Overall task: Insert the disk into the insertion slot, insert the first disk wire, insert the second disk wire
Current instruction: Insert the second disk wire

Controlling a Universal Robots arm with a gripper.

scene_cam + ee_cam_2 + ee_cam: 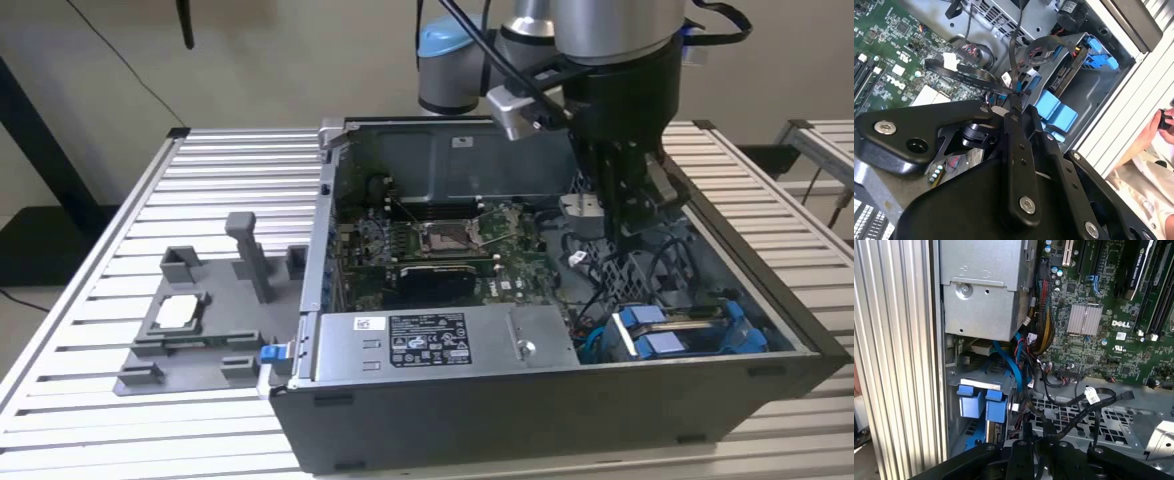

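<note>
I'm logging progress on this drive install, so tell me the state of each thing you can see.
the disk: seated in the insertion slot
the insertion slot: holds the disk
gripper: part open around the black wire
black wire: end between the gripper's fingers, not yet held
computer case: side open, lying flat
</note>
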